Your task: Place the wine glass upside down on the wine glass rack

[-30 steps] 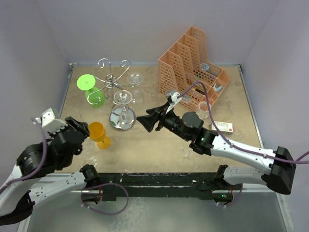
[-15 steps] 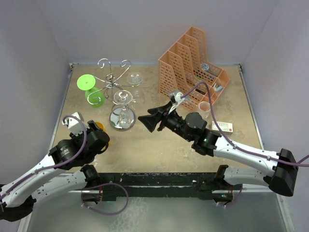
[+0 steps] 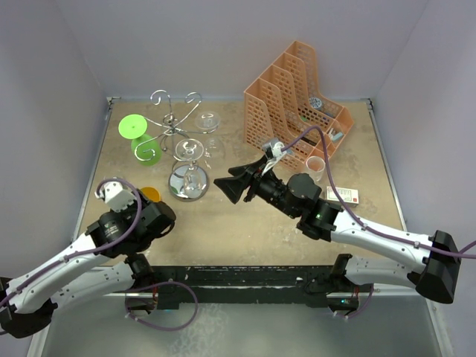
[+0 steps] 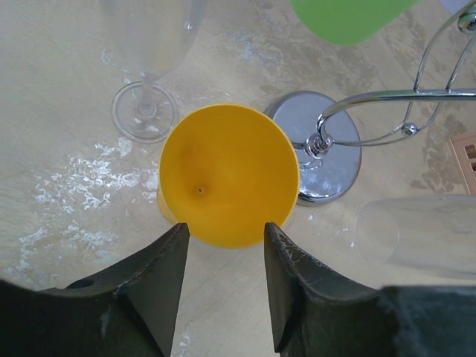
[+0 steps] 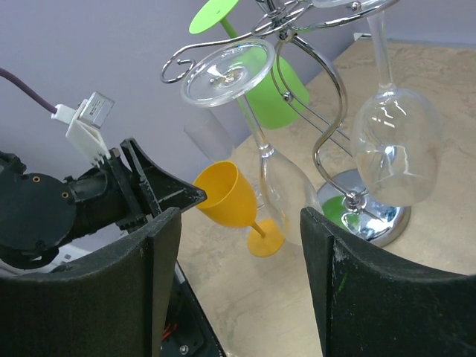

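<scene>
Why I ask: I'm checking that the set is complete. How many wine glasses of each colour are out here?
clear wine glasses: 3 (two hanging upside down, one standing)
green wine glass: 1
yellow wine glass: 1
Total: 5

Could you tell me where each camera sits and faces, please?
Top external: above, behind the robot, looking down at the table; left arm, right arm show.
Left wrist: over the yellow wine glass, looking down into it; own fingers below.
Right wrist: beside the wine glass rack, facing it and the left tool; own fingers either side.
Shared: both wrist views show glass and rack.
</scene>
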Robot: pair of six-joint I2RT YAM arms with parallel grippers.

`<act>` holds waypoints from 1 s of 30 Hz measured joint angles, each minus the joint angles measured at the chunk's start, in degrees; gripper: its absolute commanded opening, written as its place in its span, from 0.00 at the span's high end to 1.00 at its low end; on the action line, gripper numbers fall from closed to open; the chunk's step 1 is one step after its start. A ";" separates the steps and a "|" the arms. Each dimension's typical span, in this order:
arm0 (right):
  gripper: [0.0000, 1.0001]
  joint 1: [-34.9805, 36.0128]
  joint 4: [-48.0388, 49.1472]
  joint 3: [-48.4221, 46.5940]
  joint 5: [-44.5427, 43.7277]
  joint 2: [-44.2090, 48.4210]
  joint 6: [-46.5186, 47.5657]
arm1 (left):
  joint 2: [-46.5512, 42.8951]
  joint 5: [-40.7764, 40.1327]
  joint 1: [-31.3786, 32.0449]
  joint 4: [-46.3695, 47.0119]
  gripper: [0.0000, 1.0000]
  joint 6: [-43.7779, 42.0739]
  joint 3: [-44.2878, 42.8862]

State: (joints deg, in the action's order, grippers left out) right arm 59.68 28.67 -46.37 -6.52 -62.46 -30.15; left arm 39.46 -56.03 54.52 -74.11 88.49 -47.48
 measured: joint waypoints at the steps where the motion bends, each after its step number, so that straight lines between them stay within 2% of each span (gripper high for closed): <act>1: 0.33 0.00 -0.07 0.00 -0.02 0.00 -0.07 | 0.22 -0.31 0.00 -0.48 0.60 0.63 0.00; 12: 0.33 0.00 -1.60 0.00 -0.52 1.05 -0.42 | 5.84 -1.20 0.00 -2.45 0.62 3.06 -0.13; 16: 0.34 0.00 -1.86 0.00 -1.09 1.07 -0.79 | 7.52 -1.33 0.00 -4.00 0.62 2.99 -2.82; 21: 0.34 0.00 -1.88 0.07 -1.49 1.07 -1.03 | 7.52 -1.79 0.00 -4.68 0.58 2.93 -4.68; 26: 0.34 0.00 -2.58 0.79 -1.51 1.29 -1.27 | 7.69 -0.63 0.00 -2.51 0.51 2.43 -0.85; 30: 0.34 0.00 -3.17 0.85 -1.53 2.23 -1.27 | 9.05 -0.68 -0.02 -0.07 0.50 2.38 0.57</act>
State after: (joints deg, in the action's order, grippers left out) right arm 59.68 25.50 -45.52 -8.05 -60.23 -31.42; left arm 48.51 -56.71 54.50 -74.17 90.87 -46.92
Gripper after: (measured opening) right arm 0.666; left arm 0.500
